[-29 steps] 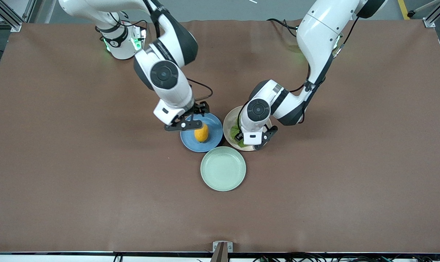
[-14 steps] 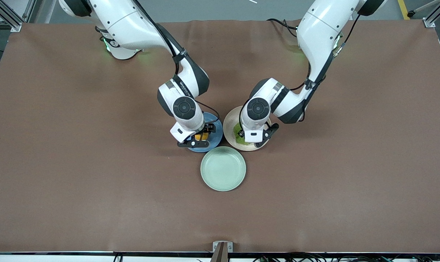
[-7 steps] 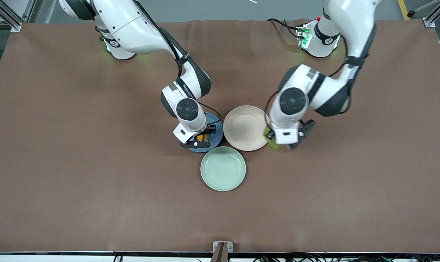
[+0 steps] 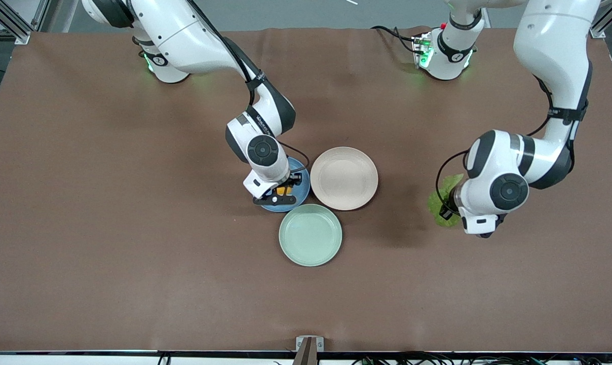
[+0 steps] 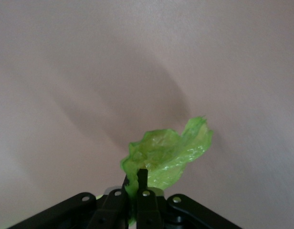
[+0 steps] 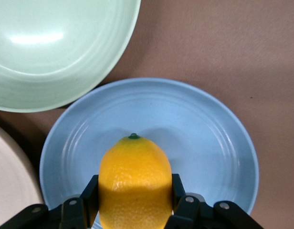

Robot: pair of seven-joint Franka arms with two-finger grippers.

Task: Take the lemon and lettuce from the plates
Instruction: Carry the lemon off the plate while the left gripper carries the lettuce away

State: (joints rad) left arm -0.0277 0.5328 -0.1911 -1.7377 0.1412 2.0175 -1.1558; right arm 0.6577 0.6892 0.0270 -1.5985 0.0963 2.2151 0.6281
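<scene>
My right gripper (image 4: 281, 191) is shut on the yellow-orange lemon (image 6: 135, 181) and sits low over the blue plate (image 4: 300, 195), which also shows in the right wrist view (image 6: 204, 143). In the front view only a bit of the lemon (image 4: 282, 191) shows between the fingers. My left gripper (image 4: 450, 210) is shut on the crinkled green lettuce (image 4: 439, 200) and holds it over bare table toward the left arm's end. The lettuce (image 5: 168, 155) hangs from the left gripper (image 5: 133, 183) in the left wrist view. The beige plate (image 4: 344, 178) beside the blue one holds nothing.
A pale mint-green plate (image 4: 310, 234) lies nearer to the front camera, touching distance from both other plates; it also shows in the right wrist view (image 6: 56, 52). The brown table cover (image 4: 134, 253) stretches wide all round.
My left gripper has carried the lettuce off the beige plate and out over the table toward the left arm's end. My right gripper came down and shut on the lemon.
</scene>
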